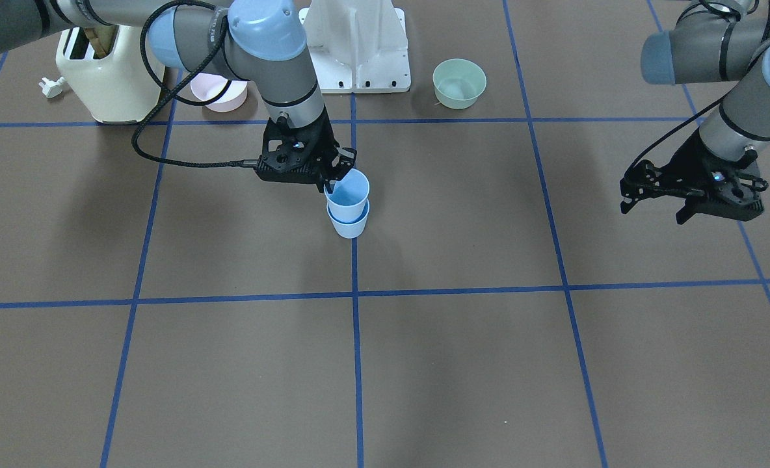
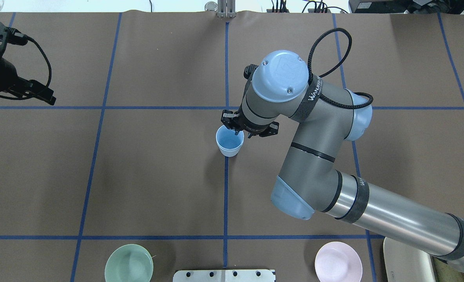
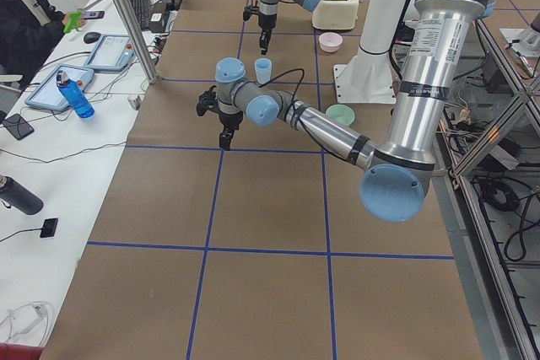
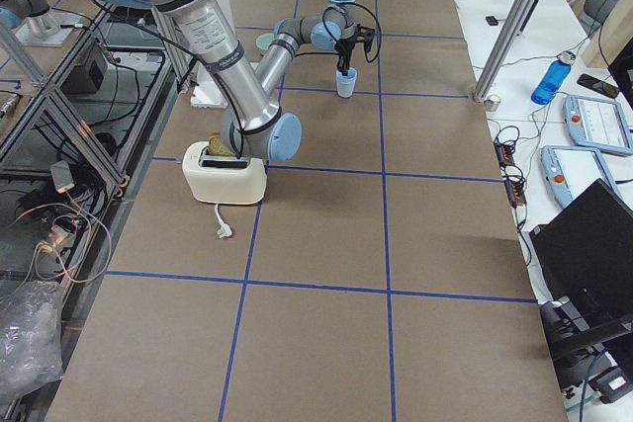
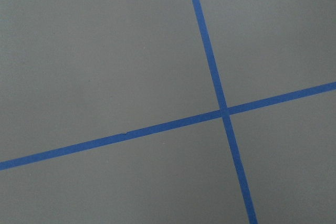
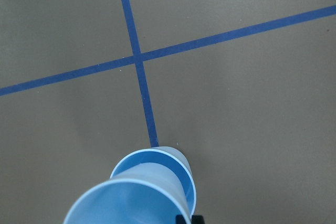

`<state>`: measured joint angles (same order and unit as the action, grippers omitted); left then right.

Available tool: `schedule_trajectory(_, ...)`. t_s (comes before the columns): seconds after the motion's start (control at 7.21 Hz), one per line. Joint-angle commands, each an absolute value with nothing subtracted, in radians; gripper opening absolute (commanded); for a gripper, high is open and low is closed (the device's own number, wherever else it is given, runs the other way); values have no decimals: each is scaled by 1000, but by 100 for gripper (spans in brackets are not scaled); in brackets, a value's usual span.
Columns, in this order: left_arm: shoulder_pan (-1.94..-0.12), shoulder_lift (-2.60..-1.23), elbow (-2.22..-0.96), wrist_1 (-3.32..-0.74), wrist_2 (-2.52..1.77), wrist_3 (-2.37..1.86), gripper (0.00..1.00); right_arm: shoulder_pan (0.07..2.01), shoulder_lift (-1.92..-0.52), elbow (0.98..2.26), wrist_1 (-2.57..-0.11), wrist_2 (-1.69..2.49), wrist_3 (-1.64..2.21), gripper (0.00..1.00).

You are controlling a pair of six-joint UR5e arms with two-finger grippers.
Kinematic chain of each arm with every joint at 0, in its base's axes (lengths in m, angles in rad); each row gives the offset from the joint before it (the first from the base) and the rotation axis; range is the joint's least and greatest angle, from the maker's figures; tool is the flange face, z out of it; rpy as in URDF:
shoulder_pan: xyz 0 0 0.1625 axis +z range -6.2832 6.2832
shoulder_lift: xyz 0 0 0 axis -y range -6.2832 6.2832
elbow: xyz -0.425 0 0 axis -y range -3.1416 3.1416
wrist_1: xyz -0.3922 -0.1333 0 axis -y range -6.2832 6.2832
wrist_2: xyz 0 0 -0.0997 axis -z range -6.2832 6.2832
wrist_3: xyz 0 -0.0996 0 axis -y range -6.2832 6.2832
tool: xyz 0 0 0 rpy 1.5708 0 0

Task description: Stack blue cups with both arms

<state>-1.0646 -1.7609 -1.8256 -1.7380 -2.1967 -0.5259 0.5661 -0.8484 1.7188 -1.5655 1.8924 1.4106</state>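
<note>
You have the right gripper (image 1: 337,177) opening to let go of the rim of the upper blue cup (image 1: 348,193), which sits nested in the lower blue cup (image 1: 349,225) at frame centre on the worktop (image 1: 463,364). The left gripper (image 1: 653,213) hangs with its jaws spread, mid-right.

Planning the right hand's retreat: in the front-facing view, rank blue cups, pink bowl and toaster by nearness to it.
1. Blue cups, stacked, at the right hand.
2. Pink bowl, back toward the robot.
3. Toaster, beyond the bowl.
</note>
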Motion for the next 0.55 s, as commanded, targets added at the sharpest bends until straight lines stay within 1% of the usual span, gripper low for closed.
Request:
schedule_trajectory(0.0, -1065, -1761, -1828, -1738, -2198, -525, 99, 574, -848, 1724, -1562, 1878, 1407, 100)
schedule_trajectory(0.14, -1069, -1759, -1827, -1738, -2203, -505, 99, 666, -863, 1727, -1571, 1931, 1329, 100)
schedule_trajectory(0.42, -1158, -1743, -1787, -1738, -2209, -361, 99, 959, -1033, 1727, -1562, 2142, 872, 100)
